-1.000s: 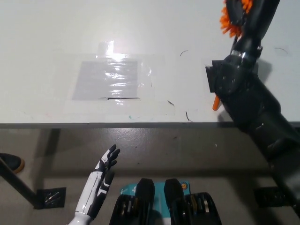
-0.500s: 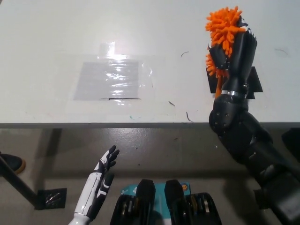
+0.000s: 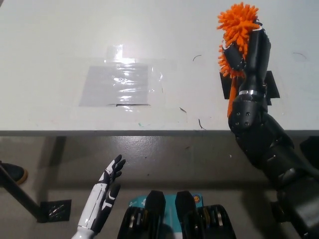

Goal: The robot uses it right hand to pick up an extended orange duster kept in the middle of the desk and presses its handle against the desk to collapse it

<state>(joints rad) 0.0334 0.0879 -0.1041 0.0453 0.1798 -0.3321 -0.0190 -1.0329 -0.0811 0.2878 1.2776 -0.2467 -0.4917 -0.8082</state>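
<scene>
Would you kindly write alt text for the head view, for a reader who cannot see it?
The robot's black right hand grips an orange duster above the right side of a white desk, fluffy head up and handle pointing down toward the desk. The white left hand rests open below the desk edge at lower left. A taped clear sheet lies mid-desk.

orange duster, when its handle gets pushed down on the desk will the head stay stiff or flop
The orange duster, held upright in the right hand, has a shaggy head that probably gives and wobbles. Its thin handle looks rigid but could skid on the smooth desk.
</scene>
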